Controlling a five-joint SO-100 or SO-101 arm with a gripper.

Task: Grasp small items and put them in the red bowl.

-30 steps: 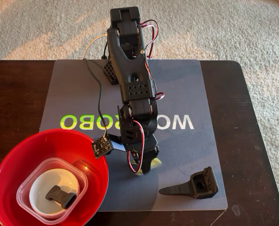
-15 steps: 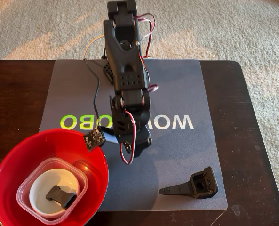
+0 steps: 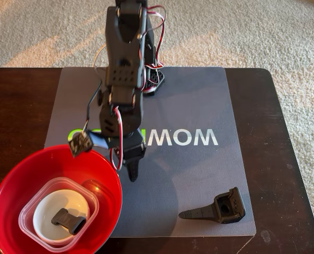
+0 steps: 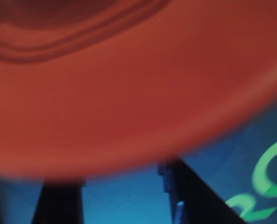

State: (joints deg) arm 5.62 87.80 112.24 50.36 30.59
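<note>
Claw looks open and empty just right of the red bowl, so I'd take the stiff, light black pointed part, near-right on the mat, by its blocky end.

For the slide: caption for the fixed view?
Arm's gripper hovers beside red bowl; black pointed part remains on the mat.
</note>
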